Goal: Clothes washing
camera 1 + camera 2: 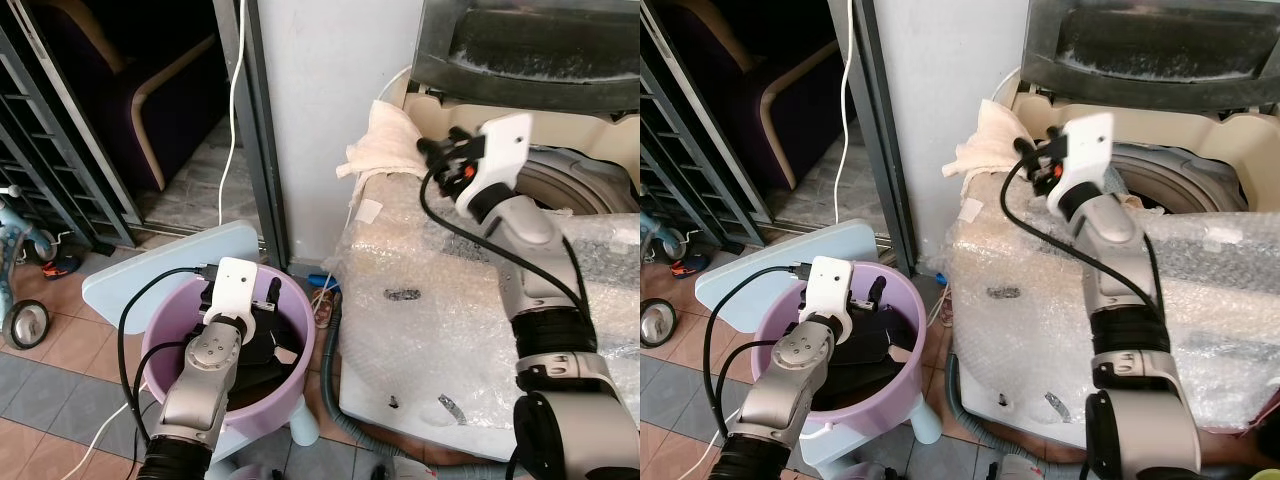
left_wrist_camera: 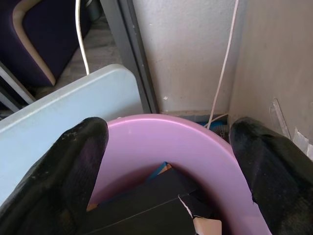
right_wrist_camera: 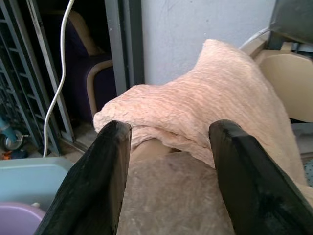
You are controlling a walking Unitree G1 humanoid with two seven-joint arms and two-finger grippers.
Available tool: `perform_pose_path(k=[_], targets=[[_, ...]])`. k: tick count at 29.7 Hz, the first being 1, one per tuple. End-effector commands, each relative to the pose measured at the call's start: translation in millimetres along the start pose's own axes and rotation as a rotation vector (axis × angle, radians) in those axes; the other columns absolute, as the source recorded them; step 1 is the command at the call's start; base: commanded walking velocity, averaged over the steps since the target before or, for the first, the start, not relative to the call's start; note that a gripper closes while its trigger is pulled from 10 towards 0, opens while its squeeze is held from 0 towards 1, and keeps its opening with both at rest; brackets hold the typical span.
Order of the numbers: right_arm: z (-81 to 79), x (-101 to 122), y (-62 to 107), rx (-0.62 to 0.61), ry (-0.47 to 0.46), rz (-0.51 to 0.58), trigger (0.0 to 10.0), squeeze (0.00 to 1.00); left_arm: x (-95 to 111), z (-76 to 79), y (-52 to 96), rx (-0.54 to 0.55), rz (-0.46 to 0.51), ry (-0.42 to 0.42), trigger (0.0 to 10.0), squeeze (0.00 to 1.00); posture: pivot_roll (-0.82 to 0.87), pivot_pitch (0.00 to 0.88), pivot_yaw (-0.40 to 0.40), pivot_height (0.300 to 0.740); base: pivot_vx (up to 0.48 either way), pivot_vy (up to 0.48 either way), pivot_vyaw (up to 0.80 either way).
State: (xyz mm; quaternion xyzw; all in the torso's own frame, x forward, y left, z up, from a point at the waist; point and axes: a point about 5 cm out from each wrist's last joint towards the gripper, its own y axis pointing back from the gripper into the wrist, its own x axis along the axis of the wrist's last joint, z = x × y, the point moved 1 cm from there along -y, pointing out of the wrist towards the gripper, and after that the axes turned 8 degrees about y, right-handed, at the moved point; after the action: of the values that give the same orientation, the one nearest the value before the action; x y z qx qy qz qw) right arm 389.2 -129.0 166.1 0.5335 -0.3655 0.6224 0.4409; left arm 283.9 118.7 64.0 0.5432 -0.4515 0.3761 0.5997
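Observation:
A cream towel (image 1: 385,135) lies bunched on the far left corner of the washing machine (image 1: 430,300), which is wrapped in bubble wrap. My right gripper (image 3: 168,132) hovers just short of the towel, open, with the cloth (image 3: 205,98) right in front of its fingers. The machine's drum opening (image 1: 585,185) lies behind that arm. On a chair to the left stands a purple basin (image 1: 160,315) holding dark items (image 2: 161,200). My left gripper (image 2: 166,147) reaches down into the basin, open, just above the dark pile and holding nothing.
The basin rests on a light blue chair (image 1: 170,255). A white cable (image 1: 235,100) hangs down the wall corner, and a grey hose (image 1: 335,390) runs beside the machine's base. A metal gate (image 1: 60,150) and a child's tricycle (image 1: 20,290) stand at the left. The raised lid (image 1: 530,40) overhangs the drum.

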Motion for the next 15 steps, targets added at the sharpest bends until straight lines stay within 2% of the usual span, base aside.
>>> perform_pose_path(k=[1,2,5,6,7,9,10,11,12,13,14,15], targets=[[-1.9,12,-6.9,-0.003,0.015,0.021,10.0,1.00,1,-2.7,1.9,0.001,-0.002,-0.012,10.0,0.00,-0.02,0.000,0.036,0.740,0.000,0.000,0.00],[-13.3,14,-16.4,-0.020,0.005,-0.005,10.0,1.00,0,-2.7,5.2,0.006,-0.005,-0.014,10.0,0.00,0.01,0.000,0.020,0.740,0.000,0.000,0.00],[-22.8,16,-27.0,-0.081,0.012,-0.059,10.0,0.98,-3,-4.1,11.2,0.019,-0.012,-0.016,10.0,0.00,0.03,0.001,0.006,0.740,0.000,0.000,0.00],[-22.2,13,-28.2,-0.098,0.012,-0.089,10.0,0.75,-3,-5.1,11.9,0.025,-0.015,-0.015,10.0,0.00,0.03,0.003,0.003,0.740,0.000,0.000,0.00],[-19.4,7,-28.7,-0.130,0.013,-0.142,10.0,0.71,-4,-6.5,13.2,0.034,-0.019,-0.011,10.0,0.00,0.04,0.004,-0.004,0.740,0.000,0.000,0.00],[-7.3,-5,-25.4,-0.205,-0.019,-0.225,10.0,0.57,-5,-7.5,14.3,0.041,-0.024,-0.008,10.0,0.00,0.04,0.004,-0.009,0.740,0.000,0.000,0.00],[-3.0,-8,-23.8,-0.225,-0.035,-0.245,10.0,0.57,-5,-7.6,14.6,0.042,-0.027,-0.008,10.0,0.00,0.04,0.004,-0.009,0.740,0.000,0.000,0.00],[9.8,-16,-18.4,-0.280,-0.029,-0.288,10.0,0.51,-7,-7.2,15.2,0.042,-0.033,-0.010,10.0,0.00,0.03,0.004,-0.010,0.740,0.000,0.000,0.00],[16.8,-19,-15.3,-0.312,-0.025,-0.308,10.0,0.49,-7,-6.8,15.5,0.041,-0.036,-0.011,10.0,0.00,0.03,0.004,-0.010,0.740,0.000,0.000,0.00],[16.8,-19,-15.3,-0.312,-0.025,-0.308,10.0,0.49,-7,-6.8,15.5,0.041,-0.036,-0.011,10.0,0.00,0.03,0.004,-0.010,0.740,0.000,0.000,0.00],[33.4,-29,-6.3,-0.402,-0.058,-0.358,10.0,0.48,-8,-6.0,16.0,0.036,-0.044,-0.012,10.0,0.00,0.03,0.006,-0.007,0.740,0.000,0.000,0.00],[38.1,-32,-3.5,-0.431,-0.072,-0.374,10.0,0.48,-8,-5.7,16.0,0.035,-0.047,-0.011,10.0,0.00,0.02,0.005,-0.006,0.740,0.000,0.000,0.00]])
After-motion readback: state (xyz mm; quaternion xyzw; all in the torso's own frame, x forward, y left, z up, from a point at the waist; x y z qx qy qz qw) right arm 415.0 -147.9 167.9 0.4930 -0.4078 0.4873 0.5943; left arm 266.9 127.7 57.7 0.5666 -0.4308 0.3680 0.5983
